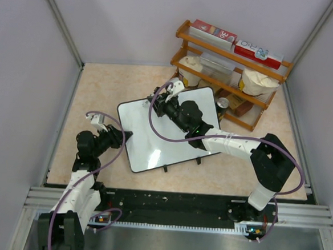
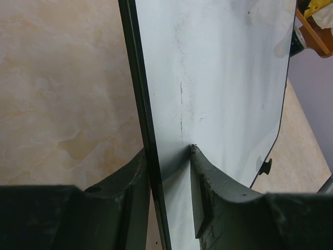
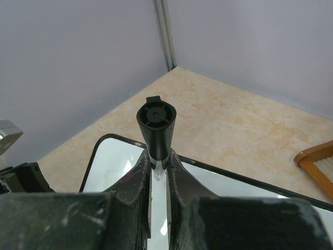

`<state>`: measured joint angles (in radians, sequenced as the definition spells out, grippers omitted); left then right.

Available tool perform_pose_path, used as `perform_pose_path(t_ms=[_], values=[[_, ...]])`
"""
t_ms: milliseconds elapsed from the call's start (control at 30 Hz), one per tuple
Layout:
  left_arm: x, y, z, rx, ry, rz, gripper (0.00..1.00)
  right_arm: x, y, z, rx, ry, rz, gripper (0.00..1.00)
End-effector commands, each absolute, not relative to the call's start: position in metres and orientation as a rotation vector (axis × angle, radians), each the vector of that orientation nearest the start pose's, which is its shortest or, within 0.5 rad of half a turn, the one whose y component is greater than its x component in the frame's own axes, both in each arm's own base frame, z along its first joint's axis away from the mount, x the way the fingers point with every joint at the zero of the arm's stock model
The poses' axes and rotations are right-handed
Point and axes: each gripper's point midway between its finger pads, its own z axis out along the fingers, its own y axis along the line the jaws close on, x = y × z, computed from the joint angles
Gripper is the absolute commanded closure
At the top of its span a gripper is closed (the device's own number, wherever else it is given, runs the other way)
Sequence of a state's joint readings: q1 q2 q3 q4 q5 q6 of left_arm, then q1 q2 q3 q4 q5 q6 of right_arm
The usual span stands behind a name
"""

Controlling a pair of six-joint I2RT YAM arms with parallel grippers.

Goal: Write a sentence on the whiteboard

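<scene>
Left gripper (image 2: 167, 153) pinches the whiteboard (image 1: 148, 146) by its left rim, mid-table. Right gripper (image 3: 158, 159) is squeezed on a black marker (image 3: 156, 122) over the board's far corner. No writing visible yet. Press too hard and the board could pivot, wrecking the strokes. Wooden shelf (image 1: 212, 46) crowds the far edge, and a purple cable (image 1: 151, 117) droops across the board.

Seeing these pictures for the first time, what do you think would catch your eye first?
The big whiteboard, set askew in the middle, stands out first, with the left gripper clamped on its left edge. Over its far end, the right gripper is shut on a black-ended marker. A stocked wooden rack stands at the back right.
</scene>
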<state>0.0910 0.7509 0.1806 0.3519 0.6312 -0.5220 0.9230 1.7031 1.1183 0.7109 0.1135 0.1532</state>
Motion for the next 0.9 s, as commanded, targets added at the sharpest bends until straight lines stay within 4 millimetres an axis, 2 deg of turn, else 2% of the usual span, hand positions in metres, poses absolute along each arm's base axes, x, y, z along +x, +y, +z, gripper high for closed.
perform_pose_path(t_ms=[0, 367, 533, 867], values=[[0.271, -0.090, 0.133, -0.043, 1.796, -0.797, 1.00, 0.338, 0.428, 0.294, -0.440, 1.379, 0.808, 1.00], [0.271, -0.091, 0.131, -0.043, 1.800, -0.801, 1.00, 0.342, 0.435, 0.301, -0.435, 1.361, 0.821, 1.00], [0.271, -0.091, 0.132, -0.040, 1.798, -0.801, 1.00, 0.344, 0.437, 0.291, -0.440, 1.380, 0.816, 1.00], [0.271, -0.091, 0.132, -0.043, 1.797, -0.799, 1.00, 0.341, 0.428, 0.278, -0.428, 1.409, 0.800, 1.00]])
